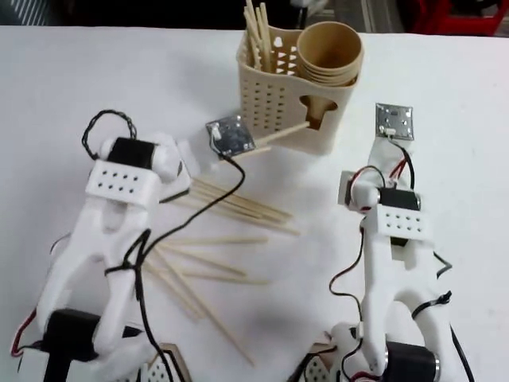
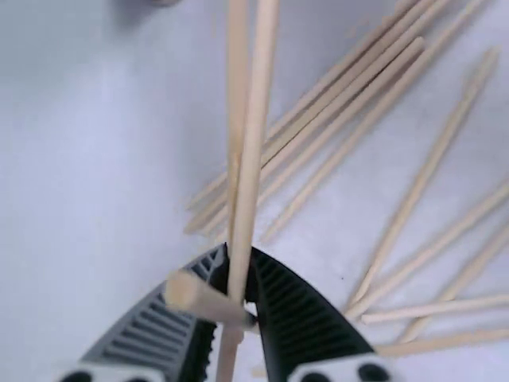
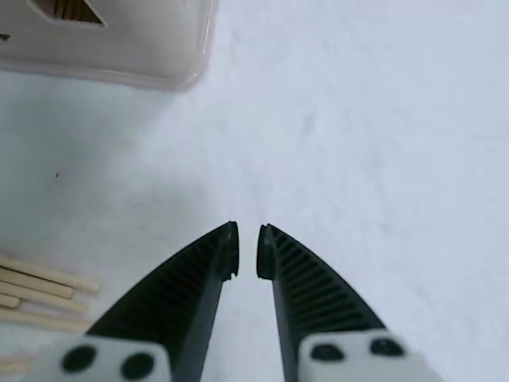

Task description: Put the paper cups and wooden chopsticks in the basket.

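The perforated cream basket (image 1: 274,103) stands at the back middle, with stacked paper cups (image 1: 330,49) and several upright chopsticks (image 1: 258,32) in it. My left gripper (image 2: 238,267) is shut on two wooden chopsticks (image 2: 250,143), held just above the table in front of the basket. In the high view a held chopstick (image 1: 278,133) points at the basket's front wall. Several loose chopsticks (image 1: 231,208) lie scattered on the table under and beside the left arm. My right gripper (image 3: 246,239) is shut on nothing, low over bare table to the right of the basket (image 3: 103,40).
The white table (image 1: 64,79) has free room at the left, the right and in front of the right arm. A few chopstick ends (image 3: 40,286) lie near the right gripper. Black cables hang from both arms.
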Robot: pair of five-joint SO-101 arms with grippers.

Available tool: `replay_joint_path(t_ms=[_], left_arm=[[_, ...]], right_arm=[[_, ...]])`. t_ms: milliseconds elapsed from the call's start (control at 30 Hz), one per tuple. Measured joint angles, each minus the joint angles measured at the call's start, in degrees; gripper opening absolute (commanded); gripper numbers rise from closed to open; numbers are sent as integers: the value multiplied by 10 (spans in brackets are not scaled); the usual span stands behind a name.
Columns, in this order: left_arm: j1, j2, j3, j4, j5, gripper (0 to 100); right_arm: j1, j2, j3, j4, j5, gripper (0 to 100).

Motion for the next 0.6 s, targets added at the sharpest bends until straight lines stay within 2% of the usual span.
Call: replay_joint_path(t_ms=[367,600], left_arm=[[0,-115,0,0,92,21],[11,-129,5,6,94,21]], right_arm=[[-1,0,0,-8,0,53],[-1,0,2,-14,0,53]])
